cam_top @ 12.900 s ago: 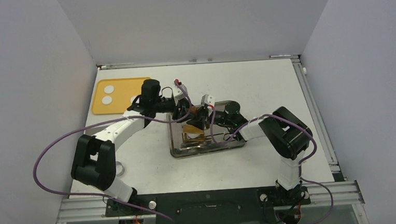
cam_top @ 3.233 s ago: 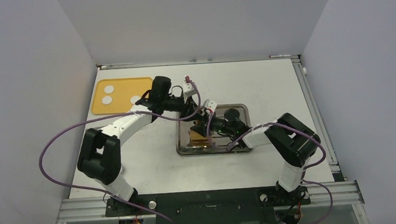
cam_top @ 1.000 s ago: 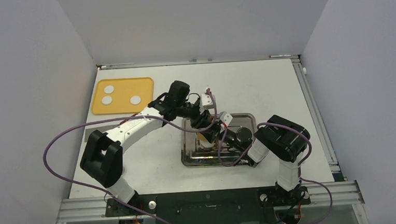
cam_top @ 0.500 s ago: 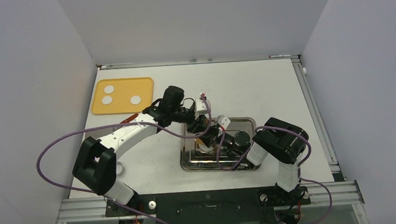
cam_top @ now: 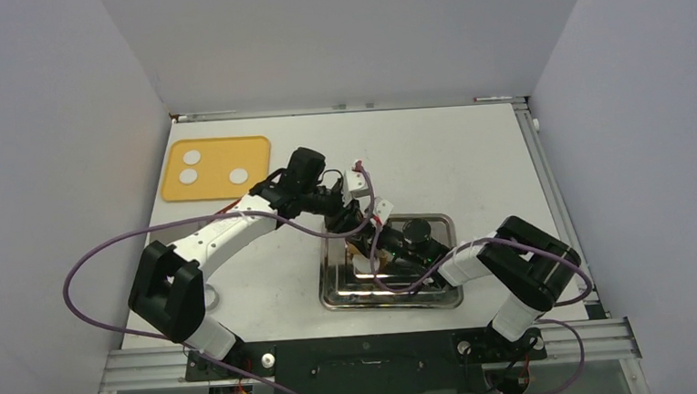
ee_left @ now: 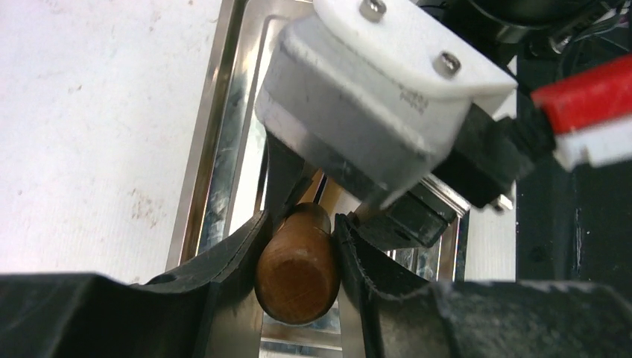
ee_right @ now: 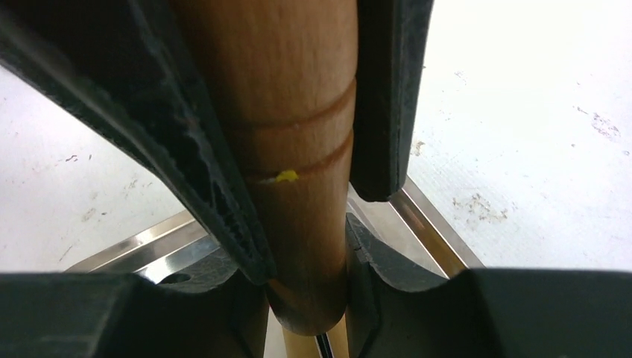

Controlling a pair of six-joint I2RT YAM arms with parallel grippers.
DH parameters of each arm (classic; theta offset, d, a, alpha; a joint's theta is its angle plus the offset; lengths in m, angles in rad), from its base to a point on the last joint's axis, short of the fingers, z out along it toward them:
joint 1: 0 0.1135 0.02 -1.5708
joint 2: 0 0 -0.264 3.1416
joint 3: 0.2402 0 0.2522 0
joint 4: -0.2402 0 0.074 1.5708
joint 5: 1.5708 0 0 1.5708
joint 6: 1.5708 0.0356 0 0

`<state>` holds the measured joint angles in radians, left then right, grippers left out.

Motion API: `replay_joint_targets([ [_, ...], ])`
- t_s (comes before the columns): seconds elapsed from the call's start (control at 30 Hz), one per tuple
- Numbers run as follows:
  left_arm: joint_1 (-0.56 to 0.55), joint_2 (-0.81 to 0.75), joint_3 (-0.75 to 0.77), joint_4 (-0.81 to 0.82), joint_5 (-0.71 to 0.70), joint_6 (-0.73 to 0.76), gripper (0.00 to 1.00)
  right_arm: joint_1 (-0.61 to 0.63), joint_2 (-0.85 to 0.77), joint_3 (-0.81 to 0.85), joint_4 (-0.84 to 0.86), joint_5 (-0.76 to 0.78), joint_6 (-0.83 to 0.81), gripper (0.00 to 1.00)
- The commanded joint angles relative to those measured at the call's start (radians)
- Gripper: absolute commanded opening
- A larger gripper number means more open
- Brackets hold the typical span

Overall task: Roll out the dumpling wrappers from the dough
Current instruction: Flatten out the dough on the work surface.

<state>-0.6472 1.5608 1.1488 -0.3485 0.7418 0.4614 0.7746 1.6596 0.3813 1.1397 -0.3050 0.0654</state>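
The left gripper (ee_left: 298, 240) and the right gripper (ee_right: 305, 287) are both clamped on a wooden rolling pin (ee_left: 298, 270) over the metal tray (cam_top: 424, 299), lower center. Three dough pieces (cam_top: 193, 157) lie in the yellow tray (cam_top: 219, 164), upper left.

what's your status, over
Left tool and right tool both shut on rolling pin, over metal tray. Three dough lumps on yellow mat, unrolled. Nothing blocking.
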Motion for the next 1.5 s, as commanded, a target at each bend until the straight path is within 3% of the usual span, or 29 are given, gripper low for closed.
replay_joint_targets([
  [0.0, 0.005, -0.031, 0.102, -0.227, -0.064, 0.013, 0.00, -0.007, -0.070, 0.131, -0.317, -0.004, -0.034, 0.08],
  [0.17, 0.006, -0.062, 0.183, -0.278, -0.080, 0.033, 0.00, -0.012, -0.124, 0.208, -0.350, -0.034, -0.043, 0.08],
  [0.33, 0.015, -0.063, 0.131, -0.218, -0.111, 0.037, 0.00, -0.036, -0.081, 0.246, -0.375, -0.041, -0.050, 0.08],
  [0.53, 0.053, -0.019, 0.087, -0.122, -0.174, 0.035, 0.00, -0.132, 0.087, 0.225, -0.123, -0.109, 0.057, 0.09],
  [0.6, 0.050, -0.007, 0.072, -0.100, -0.188, 0.046, 0.00, -0.133, 0.125, 0.240, -0.102, -0.124, 0.055, 0.13],
  [0.7, 0.044, 0.018, 0.062, -0.093, -0.192, 0.054, 0.00, -0.132, 0.158, 0.261, -0.102, -0.142, 0.062, 0.28],
  [0.83, 0.044, 0.047, 0.036, -0.065, -0.211, 0.054, 0.00, -0.137, 0.157, 0.250, -0.112, -0.126, 0.041, 0.34],
  [0.87, 0.044, 0.050, 0.026, -0.052, -0.219, 0.053, 0.00, -0.140, 0.157, 0.253, -0.123, -0.126, 0.032, 0.34],
  [0.97, 0.044, 0.058, 0.016, -0.023, -0.249, 0.058, 0.00, -0.156, 0.187, 0.287, -0.159, -0.134, -0.003, 0.16],
  [1.03, 0.045, 0.065, 0.024, -0.013, -0.279, 0.064, 0.00, -0.188, 0.237, 0.333, -0.164, -0.165, -0.001, 0.11],
  [1.3, 0.078, 0.070, 0.060, -0.013, -0.337, 0.076, 0.00, -0.247, 0.409, 0.519, -0.231, -0.337, 0.020, 0.08],
  [1.47, 0.107, 0.066, 0.059, -0.012, -0.343, 0.080, 0.00, -0.254, 0.423, 0.531, -0.238, -0.304, 0.047, 0.09],
])
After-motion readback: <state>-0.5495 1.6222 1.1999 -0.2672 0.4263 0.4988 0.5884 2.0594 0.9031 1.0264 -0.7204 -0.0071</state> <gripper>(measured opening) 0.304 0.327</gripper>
